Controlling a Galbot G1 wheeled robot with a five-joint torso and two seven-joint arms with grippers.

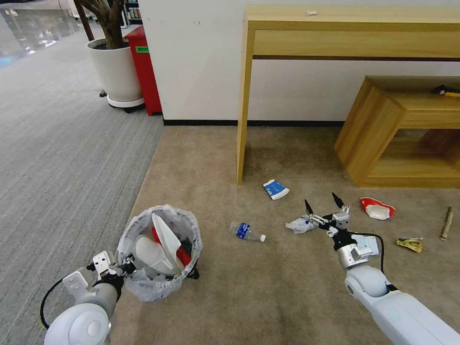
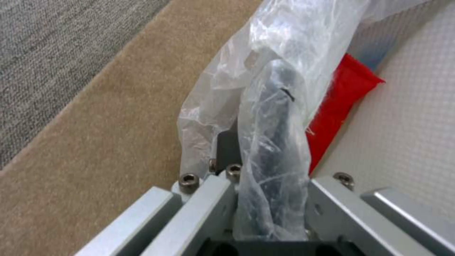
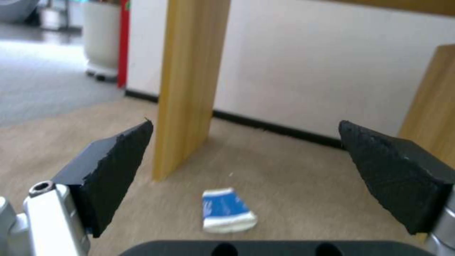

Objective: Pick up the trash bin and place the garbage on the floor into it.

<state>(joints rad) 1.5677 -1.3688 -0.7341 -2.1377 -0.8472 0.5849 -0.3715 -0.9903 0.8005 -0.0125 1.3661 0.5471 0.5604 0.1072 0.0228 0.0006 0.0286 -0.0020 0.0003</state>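
black trash bin lower left, rim clamped by left gripper — right gripper wide open, empty, blue-white carton just up-left, right arm nearer.

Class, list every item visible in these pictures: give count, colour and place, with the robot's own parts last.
trash bin: 1, black, whitish bag, on beige carpet, holds white slippers.
plastic bottle: 1, clear, blue label, carpet.
carton: 1, blue-white, by desk leg.
crumpled plastic bag: 1, white-blue, by right gripper.
cup: 1, red-white, crushed.
wrapper: 1, yellowish.
stick: 1, wooden.
desk: 1, wood.
plant pot: 1, white.
left gripper: clamps bin rim.
right gripper: fingers open, above carpet.
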